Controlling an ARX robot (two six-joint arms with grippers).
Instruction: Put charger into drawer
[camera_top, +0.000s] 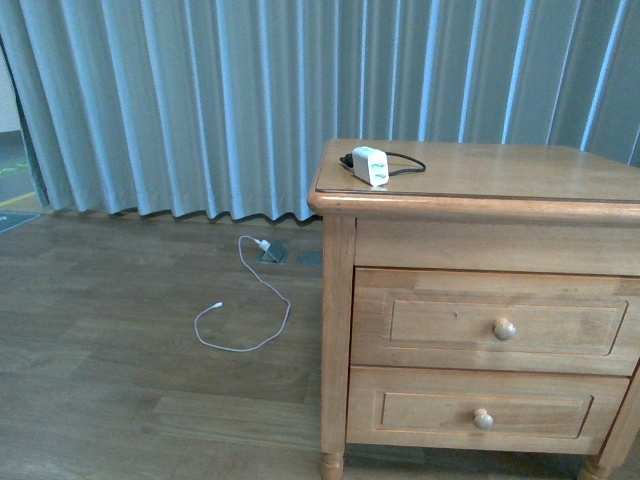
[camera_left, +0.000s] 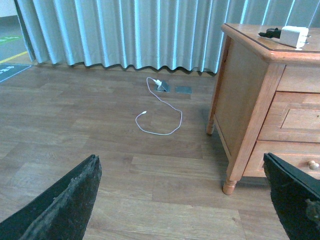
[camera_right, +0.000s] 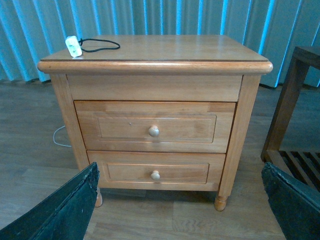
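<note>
Neither arm shows in the front view. Each wrist view shows its own tool as two dark fingers at the frame's edges. The left tool (camera_left: 180, 159) has its fingers spread wide, with nothing between them and nothing touching them. It hangs above the wooden floor (camera_left: 100, 130), off to the side of the bench (camera_left: 240, 100). The right tool (camera_right: 180, 167) is likewise spread wide and empty. It faces the front of the bench and is clear of it. In the front view the charger (camera_top: 370, 165) lies on the bench top in the upper middle of the frame, near the top's left front corner. Its thin black cable (camera_top: 405, 160) loops just behind and to the right of it. The drawer (camera_top: 430, 320) sits below in the right half of the frame, closed flush with the bench front. Its round pale knob (camera_top: 504, 329) is untouched. The lower drawer (camera_top: 430, 410) under it is closed too. On the floor in the left centre of the frame, well apart from the bench, a thin white cable (camera_top: 245, 310) lies in a loose curl. Behind everything, a pleated grey-blue curtain (camera_top: 200, 100) fills the upper part of the frame.
</note>
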